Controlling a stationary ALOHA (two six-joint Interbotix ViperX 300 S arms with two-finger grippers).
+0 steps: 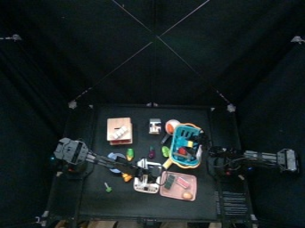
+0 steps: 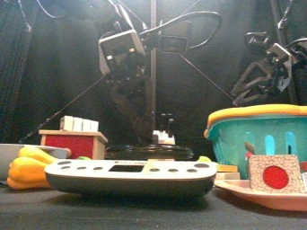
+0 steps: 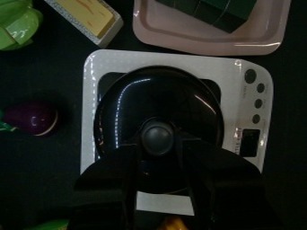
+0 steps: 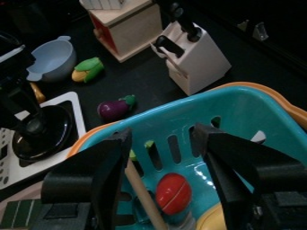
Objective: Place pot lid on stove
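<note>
The white stove [image 3: 108,67] lies near the table's front, also seen in the front view [image 2: 132,172] and the top view [image 1: 145,183]. The black domed pot lid [image 3: 162,108] with its round knob sits over the stove's middle. My left gripper [image 3: 157,154] hangs straight above it, its jaws open around the knob. I cannot tell whether the lid rests on the stove or hangs just above it. My right gripper [image 4: 162,135] is open and empty over the teal basket [image 4: 240,117], to the right of the stove.
A pink tray [image 3: 204,40] lies beside the stove. A purple eggplant [image 3: 30,117] and a green item [image 3: 14,22] lie close by. A knife block [image 4: 198,54], a red box [image 4: 120,22], a blue bowl [image 4: 54,56] and corn [image 4: 88,67] stand further back.
</note>
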